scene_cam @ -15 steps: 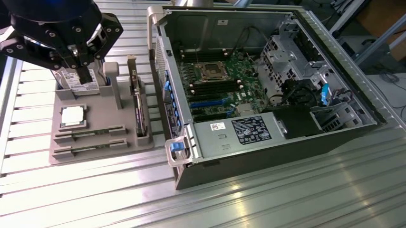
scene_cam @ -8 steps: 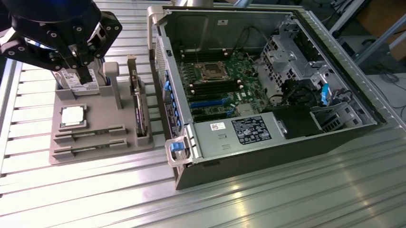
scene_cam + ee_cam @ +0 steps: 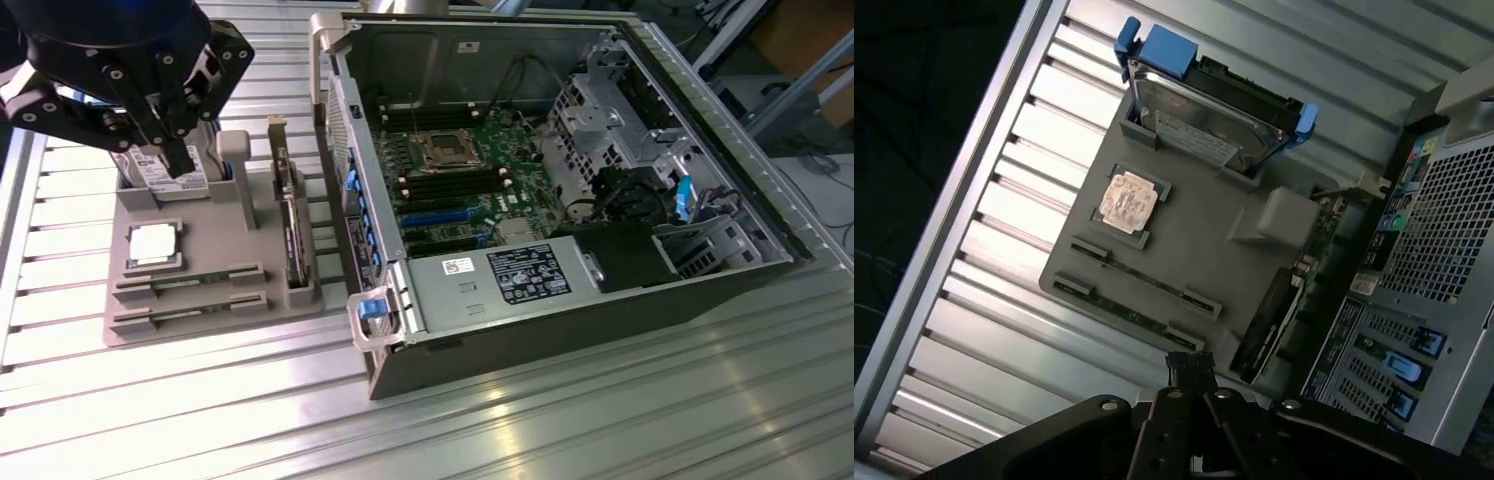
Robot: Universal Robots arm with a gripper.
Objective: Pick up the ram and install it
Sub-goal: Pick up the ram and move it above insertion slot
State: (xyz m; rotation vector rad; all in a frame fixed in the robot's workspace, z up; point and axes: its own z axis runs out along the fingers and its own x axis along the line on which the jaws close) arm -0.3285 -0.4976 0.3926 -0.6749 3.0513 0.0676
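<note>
Two ram sticks lie edge-up in the grey holder tray (image 3: 200, 235): one ram stick (image 3: 187, 282) (image 3: 1147, 283) and, beside it toward the tray's front edge, a second ram stick (image 3: 184, 313) (image 3: 1122, 312). My black gripper (image 3: 174, 160) (image 3: 1189, 368) hangs high above the front of the tray, over the ram sticks, with its fingers shut together and nothing held. It is well clear of both sticks. The open computer case (image 3: 561, 290) lies at the exterior view's right, with its green motherboard (image 3: 467, 170) and dark memory slots exposed.
On the tray also sit a square silver CPU (image 3: 154, 243) (image 3: 1127, 200), the hard drive with blue clips (image 3: 1209, 110) and an upright expansion card (image 3: 287, 215) (image 3: 1284, 300) next to the case. All rests on a ribbed aluminium table (image 3: 561, 420).
</note>
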